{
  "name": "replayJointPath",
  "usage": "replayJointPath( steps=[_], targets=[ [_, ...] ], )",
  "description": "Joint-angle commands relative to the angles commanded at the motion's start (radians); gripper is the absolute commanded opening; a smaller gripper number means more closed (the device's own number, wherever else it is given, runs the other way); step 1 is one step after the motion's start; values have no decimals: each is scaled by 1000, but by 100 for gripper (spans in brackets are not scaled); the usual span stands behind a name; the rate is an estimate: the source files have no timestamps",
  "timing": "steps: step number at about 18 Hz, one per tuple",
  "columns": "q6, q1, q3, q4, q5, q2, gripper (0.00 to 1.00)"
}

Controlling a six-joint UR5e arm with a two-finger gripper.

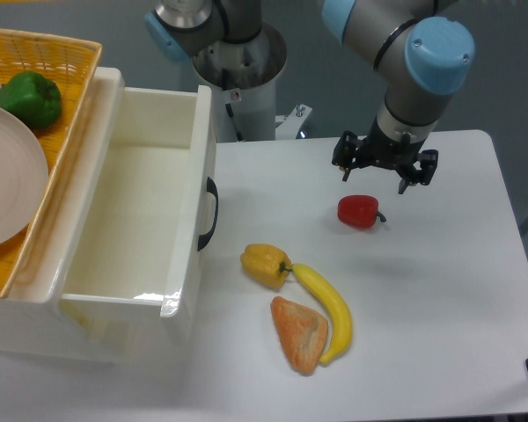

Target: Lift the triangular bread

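Nothing done yet: the black two-finger tool (pixel 385 174) hangs with fingers apart, holding nothing, just above the red bell pepper (pixel 358 211), well apart from the orange-brown triangular bread wedge (pixel 298 333) lying on the white tabletop (pixel 440 290) below that pepper, touching the curved yellow banana (pixel 327 310); approach, grasp and lift remain.

I am seeing the triangular bread (pixel 299 335) lying near the front edge of the surface (pixel 440 352), with the banana (pixel 328 310) touching its right side and curving behind it. The yellow pepper (pixel 265 265) is sitting just behind the bread, its stem end meeting the banana's far tip. The red pepper (pixel 359 211) is lying further back and to the right, well apart from that group. The gripper (pixel 378 181) is hanging just behind it. To the left the bin (pixel 194 176) is standing, with the basket (pixel 79 114) resting on its left side; in the basket the plate (pixel 9 176) and the green pepper (pixel 30 98) are lying.
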State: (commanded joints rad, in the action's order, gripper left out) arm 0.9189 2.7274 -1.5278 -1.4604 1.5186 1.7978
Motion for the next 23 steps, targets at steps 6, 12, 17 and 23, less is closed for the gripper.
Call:
replayJointPath(
  steps=[6,12,17,23],
  targets=[
    [-3,-3,-8,0,2,11,100],
    [-29,-11,-11,20,2,20,100],
    [-107,-35,-11,98,-2,55,100],
    [-363,-64,-8,182,-53,121,100]
  ],
)
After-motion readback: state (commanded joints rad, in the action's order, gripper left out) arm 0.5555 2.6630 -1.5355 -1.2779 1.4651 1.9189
